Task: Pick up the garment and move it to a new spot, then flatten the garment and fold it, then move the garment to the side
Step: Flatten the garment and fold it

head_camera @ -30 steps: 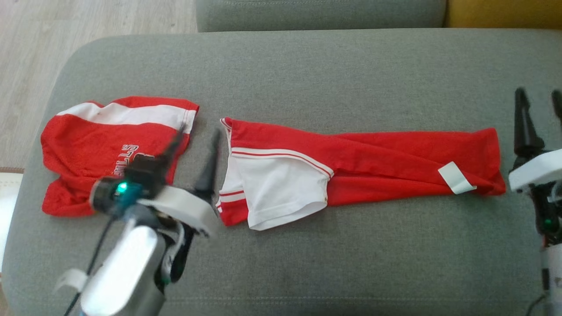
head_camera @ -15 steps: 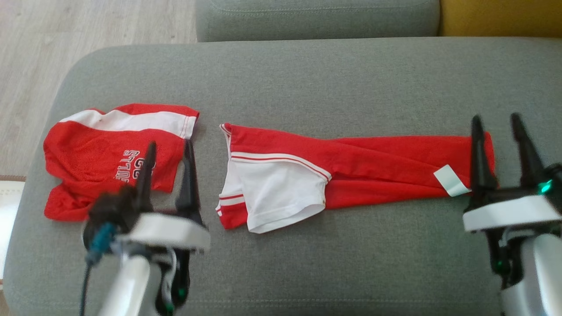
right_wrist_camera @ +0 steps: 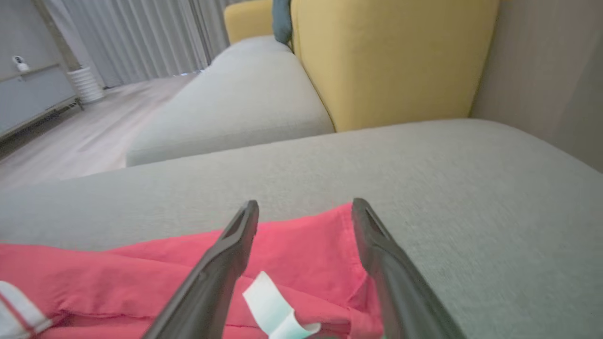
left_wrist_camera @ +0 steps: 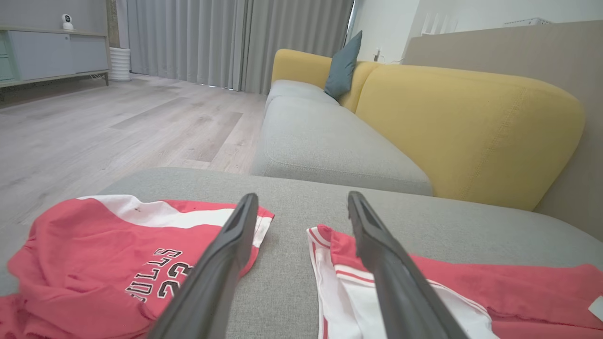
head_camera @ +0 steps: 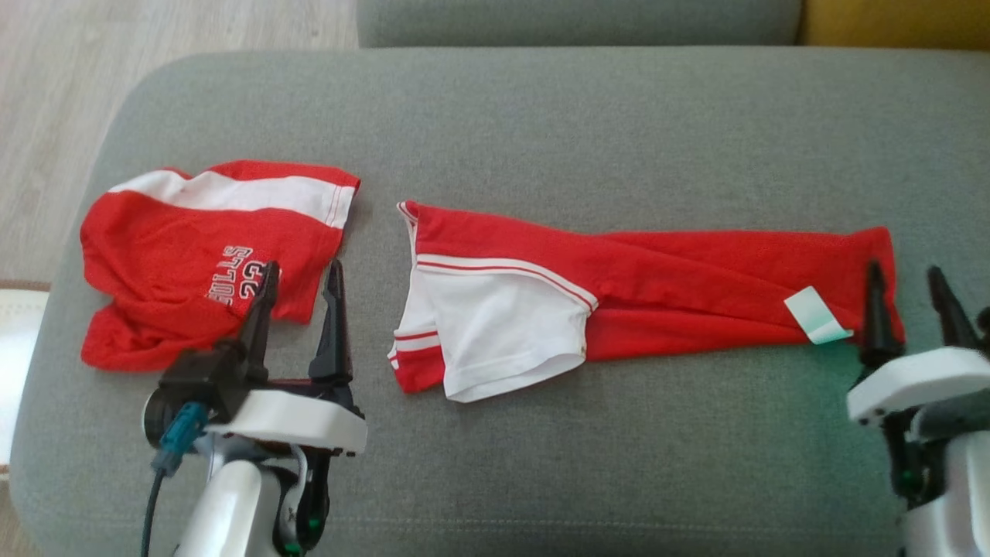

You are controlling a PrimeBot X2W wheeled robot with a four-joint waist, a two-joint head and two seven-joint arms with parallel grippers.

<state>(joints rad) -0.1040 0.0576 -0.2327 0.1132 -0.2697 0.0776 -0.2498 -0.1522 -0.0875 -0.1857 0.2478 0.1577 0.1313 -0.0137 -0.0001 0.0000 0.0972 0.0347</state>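
The garment (head_camera: 696, 271) is red with a white panel and lies in a long strip across the grey cushion (head_camera: 541, 116). A white label (head_camera: 816, 313) sits near its right end. My left gripper (head_camera: 302, 265) is open, hovering near the gap between the garment's left end (left_wrist_camera: 471, 292) and a second red jersey (head_camera: 186, 240). Nothing is between its fingers (left_wrist_camera: 226, 263). My right gripper (head_camera: 904, 269) is open at the garment's right end (right_wrist_camera: 301, 240), fingertips over the red cloth beside the label (right_wrist_camera: 268, 301), holding nothing.
The other jersey (left_wrist_camera: 94, 254), printed with letters and "23", lies crumpled at the cushion's left. Wood floor (head_camera: 46, 93) drops off beyond the left edge. A grey seat (left_wrist_camera: 320, 141) and yellow backrest (left_wrist_camera: 471, 127) stand behind. Bare cushion runs along the near side.
The head camera shifted slightly. My left gripper swung from a tilt to pointing straight and moved left and nearer. My right gripper came in over the garment's right end and lowered.
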